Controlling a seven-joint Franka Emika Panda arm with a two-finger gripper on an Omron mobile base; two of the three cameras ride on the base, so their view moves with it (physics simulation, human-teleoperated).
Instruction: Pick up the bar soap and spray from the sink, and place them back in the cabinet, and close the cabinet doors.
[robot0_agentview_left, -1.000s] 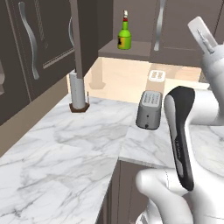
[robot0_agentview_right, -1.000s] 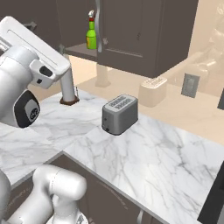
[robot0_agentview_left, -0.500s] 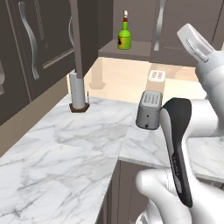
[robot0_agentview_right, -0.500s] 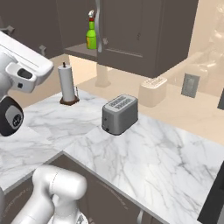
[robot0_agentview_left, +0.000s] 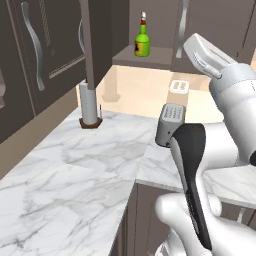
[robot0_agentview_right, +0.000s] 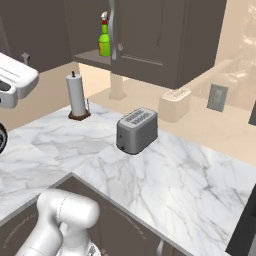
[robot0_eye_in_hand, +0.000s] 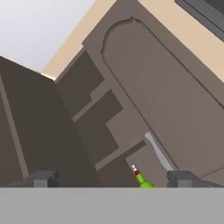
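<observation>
Spray (robot0_agentview_left: 143, 41): a small green bottle with a yellow label and a red-and-white nozzle, standing upright on the cabinet shelf (robot0_agentview_left: 150, 59) at the upper middle of the left base view. It is also showing at the upper left of the right base view (robot0_agentview_right: 104, 40), and its top is peeking up at the bottom middle of the hand view (robot0_eye_in_hand: 141, 178). It is probably light, rigid plastic with a smooth, somewhat slippery body. The straight middle of the body would be the surest place to hold; the thin neck and nozzle would tip or slip.

Cabinet (robot0_agentview_right: 150, 35): dark brown, hanging on the wall, with the bottle as the only content I can make out on the shelf. Whether the soap is lying there is too small to tell.

Cabinet doors: a panelled door (robot0_eye_in_hand: 166, 87) is filling the upper right of the hand view, its curved silver handle (robot0_eye_in_hand: 158, 152) running down just beside the bottle's nozzle. Another door is standing open edge-on (robot0_agentview_left: 95, 40) at the upper left of the left base view. By my reading, closing is the step left to do.

Gripper (robot0_eye_in_hand: 111, 180): two dark fingertips (robot0_eye_in_hand: 41, 179) are rising at the bottom of the hand view, set wide apart with nothing between them.

Counter (robot0_agentview_left: 75, 165): white marble, carrying a grey toaster (robot0_agentview_right: 136, 130) and a paper towel roll (robot0_agentview_right: 77, 97).
</observation>
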